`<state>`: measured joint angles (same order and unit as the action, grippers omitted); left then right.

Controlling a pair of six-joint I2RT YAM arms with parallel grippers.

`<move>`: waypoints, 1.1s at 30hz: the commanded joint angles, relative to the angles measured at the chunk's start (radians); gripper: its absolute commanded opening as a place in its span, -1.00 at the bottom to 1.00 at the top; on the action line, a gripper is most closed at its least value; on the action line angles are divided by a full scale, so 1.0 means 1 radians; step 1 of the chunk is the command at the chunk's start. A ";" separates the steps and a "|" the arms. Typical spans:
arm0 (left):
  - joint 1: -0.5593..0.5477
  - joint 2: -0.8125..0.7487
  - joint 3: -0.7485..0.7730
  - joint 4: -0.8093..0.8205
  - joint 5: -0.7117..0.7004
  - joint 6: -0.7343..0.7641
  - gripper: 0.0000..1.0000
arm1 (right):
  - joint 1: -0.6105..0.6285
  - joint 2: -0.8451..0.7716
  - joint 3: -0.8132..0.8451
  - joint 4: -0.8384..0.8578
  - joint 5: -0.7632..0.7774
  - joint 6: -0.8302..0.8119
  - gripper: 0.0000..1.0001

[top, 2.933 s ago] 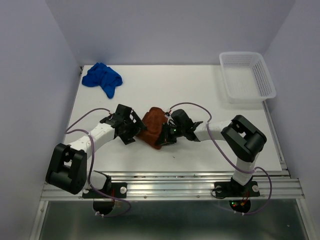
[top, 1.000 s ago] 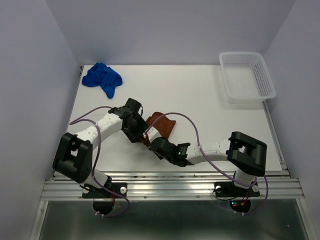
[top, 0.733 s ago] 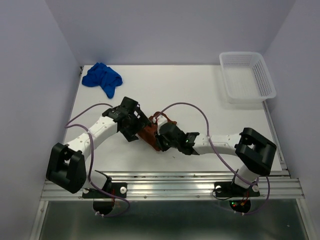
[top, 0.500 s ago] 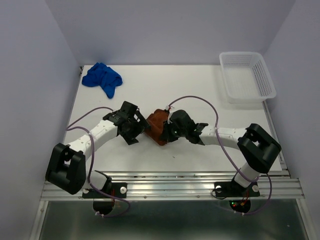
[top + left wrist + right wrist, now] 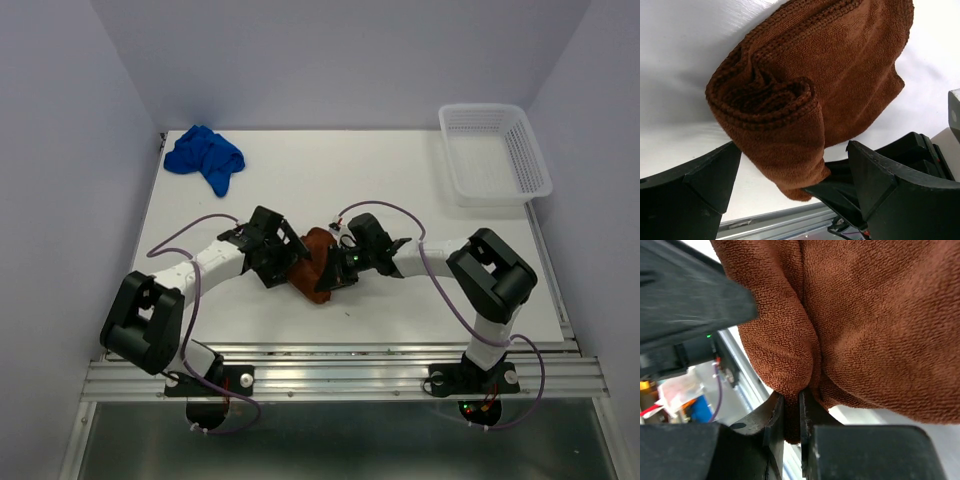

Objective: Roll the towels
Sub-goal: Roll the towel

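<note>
From the top external view, a rust-brown terry-cloth towel lies bunched into a short, thick bundle on the white surface, near its front middle, between the two arms. The left end effector sits at the bundle's left side and the right end effector at its right side, both touching the cloth. A royal-blue terry-cloth towel lies crumpled at the far left corner, well apart from the arms. A white plastic mesh basket stands at the far right corner.

In the left wrist view, the brown towel shows a loose roll, with a spiral of folds visible at its near end. The left end effector's black fingers stand spread to their widest, one on each side of that end, gripping nothing. Black parts of the right end effector show under the cloth.

In the right wrist view, the brown cloth fills most of the picture. The right end effector's fingers are almost together, with only a thin slit between them, and a hanging fold of the towel is pinched in that slit.
</note>
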<state>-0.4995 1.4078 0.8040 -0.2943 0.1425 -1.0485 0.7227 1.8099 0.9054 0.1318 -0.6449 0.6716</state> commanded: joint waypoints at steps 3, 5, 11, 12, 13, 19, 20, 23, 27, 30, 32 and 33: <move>-0.008 0.054 0.001 0.034 -0.007 0.018 0.77 | -0.031 0.031 0.044 0.028 -0.102 0.059 -0.81; -0.011 0.074 -0.003 0.032 -0.018 0.015 0.58 | -0.040 0.028 0.053 0.022 -0.093 0.065 -0.64; -0.011 0.137 0.023 0.014 -0.024 0.021 -0.84 | -0.040 -0.029 0.078 -0.079 0.005 -0.047 0.12; -0.011 0.144 0.027 0.006 -0.021 0.022 -0.94 | -0.025 -0.073 0.079 -0.101 0.037 -0.122 0.24; -0.011 0.157 0.041 -0.006 -0.015 0.025 -1.00 | -0.016 -0.099 0.078 -0.128 0.081 -0.173 0.49; -0.013 0.183 0.098 -0.107 0.032 0.042 -1.00 | 0.044 -0.302 -0.013 -0.089 0.232 -0.371 0.78; -0.013 0.186 0.104 -0.144 0.032 0.045 -1.00 | 0.064 -0.351 -0.032 -0.083 0.307 -0.395 0.79; -0.013 0.197 0.132 -0.221 0.032 0.045 -1.00 | 0.191 -0.400 -0.039 -0.074 0.494 -0.509 0.82; -0.013 0.200 0.152 -0.270 0.054 0.033 -1.00 | 0.334 -0.376 -0.031 -0.061 0.749 -0.621 0.82; -0.013 0.191 0.168 -0.304 0.049 0.002 -1.00 | 0.397 -0.340 -0.036 -0.035 0.887 -0.658 0.82; -0.013 0.195 0.185 -0.334 0.039 0.001 -1.00 | 0.451 -0.319 -0.039 -0.018 0.958 -0.699 0.82; -0.013 0.197 0.193 -0.342 0.035 -0.002 -1.00 | 0.471 -0.307 -0.039 -0.012 0.981 -0.723 0.82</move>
<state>-0.5049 1.6016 0.9524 -0.5098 0.1905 -1.0370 1.1378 1.4727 0.8814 0.0425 0.1104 0.0650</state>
